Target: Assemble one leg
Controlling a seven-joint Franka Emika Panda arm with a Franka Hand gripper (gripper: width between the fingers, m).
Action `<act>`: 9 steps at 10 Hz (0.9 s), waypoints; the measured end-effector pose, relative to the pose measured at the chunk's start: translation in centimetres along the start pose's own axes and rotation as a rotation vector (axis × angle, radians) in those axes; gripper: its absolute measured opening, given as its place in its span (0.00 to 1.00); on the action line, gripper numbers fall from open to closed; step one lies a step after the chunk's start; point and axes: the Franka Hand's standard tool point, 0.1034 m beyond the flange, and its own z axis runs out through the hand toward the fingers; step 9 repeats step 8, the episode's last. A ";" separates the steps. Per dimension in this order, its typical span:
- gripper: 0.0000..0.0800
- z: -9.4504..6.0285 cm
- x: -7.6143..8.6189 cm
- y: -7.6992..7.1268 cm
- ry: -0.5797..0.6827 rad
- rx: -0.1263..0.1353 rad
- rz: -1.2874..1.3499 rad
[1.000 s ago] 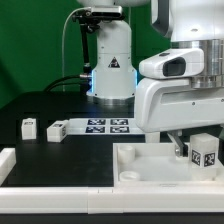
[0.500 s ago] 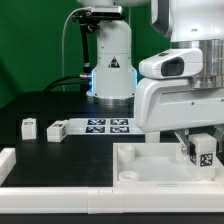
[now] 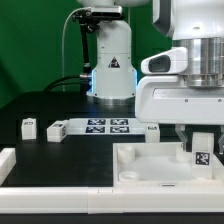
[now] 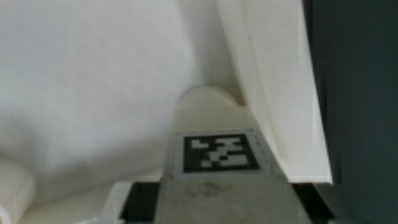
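Over the last second the arm's wrist housing has turned in place, so more of the dark gap beneath it now shows. The gripper (image 3: 201,153) has turned the same way. The leg (image 3: 201,157) between its fingers has turned: a second ago its tagged face sat tilted and angled, half a second ago less so, and now the tag faces the camera squarely and upright. The leg still sits at the same height against the large white panel (image 3: 150,163) under the hand.
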 end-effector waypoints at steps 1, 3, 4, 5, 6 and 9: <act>0.36 0.2 0.2 0.6 -0.001 -0.014 0.110; 0.37 0.2 0.6 1.9 0.014 -0.039 0.276; 0.43 0.1 0.7 2.0 0.016 -0.040 0.288; 0.60 0.2 0.6 1.9 0.016 -0.040 0.283; 0.60 0.2 0.7 1.9 0.016 -0.040 0.284; 0.80 0.2 0.6 1.9 0.016 -0.040 0.283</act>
